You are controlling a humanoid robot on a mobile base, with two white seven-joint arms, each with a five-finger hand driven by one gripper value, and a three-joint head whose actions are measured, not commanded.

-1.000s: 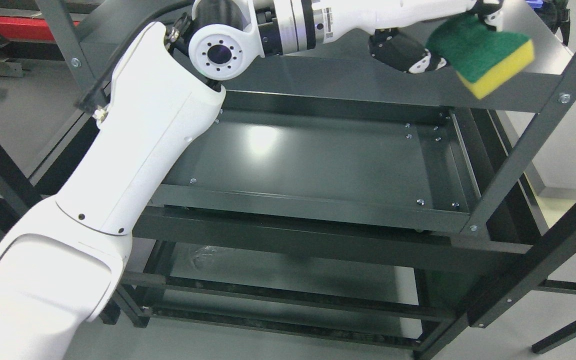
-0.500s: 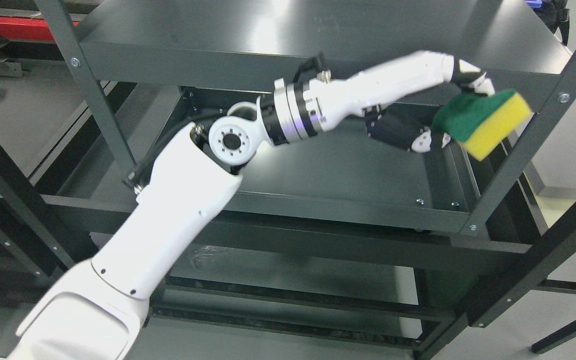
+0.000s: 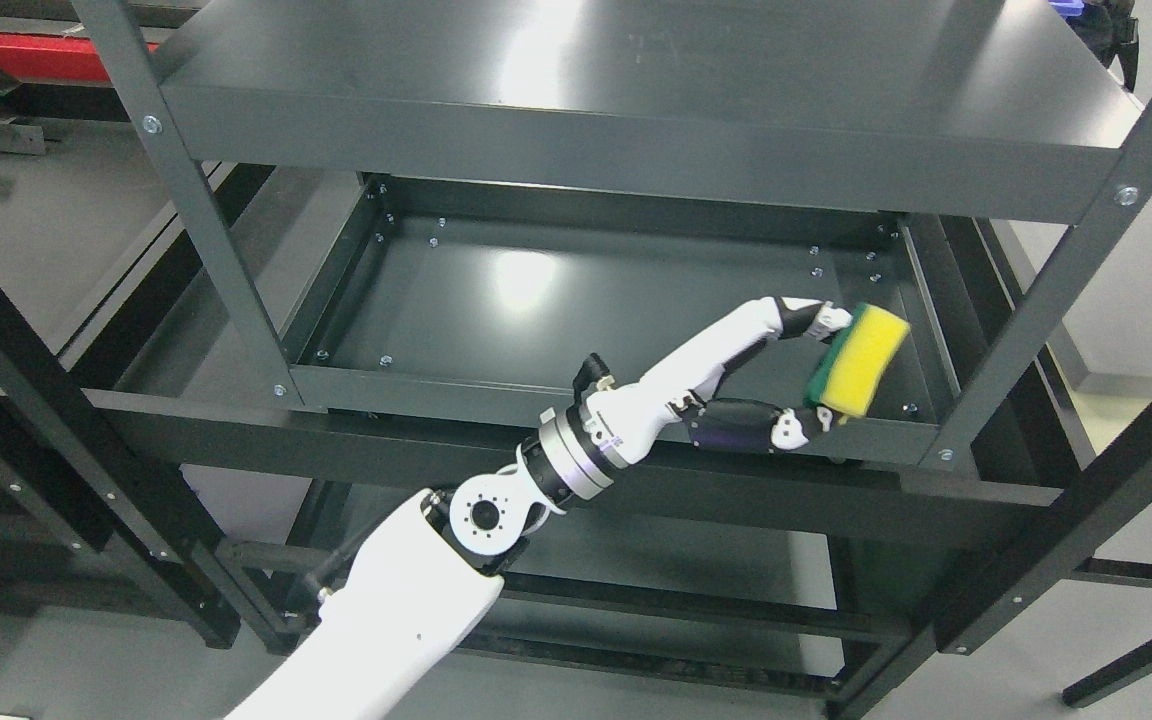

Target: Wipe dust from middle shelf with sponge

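Observation:
A dark grey metal rack fills the head view. Its middle shelf (image 3: 556, 320) is a shallow tray with a raised rim. My left hand (image 3: 821, 370) reaches over the shelf's front rim at the right end, shut on a yellow sponge with a green scouring side (image 3: 858, 360). The sponge is held tilted just above the shelf's front right corner, yellow face toward the camera. I cannot tell whether it touches the shelf floor. The white left arm (image 3: 496, 520) comes up from the bottom edge.
The top shelf (image 3: 636, 100) overhangs the middle one. Slanted uprights stand at the left (image 3: 196, 230) and right (image 3: 1046, 300) front corners. A lower shelf (image 3: 586, 560) lies underneath. Red and dark bars rest on the floor at the far left.
The left arm has dropped from the top shelf level down to the middle shelf, carrying the sponge down and slightly left. The sponge now sits at the shelf's front right corner.

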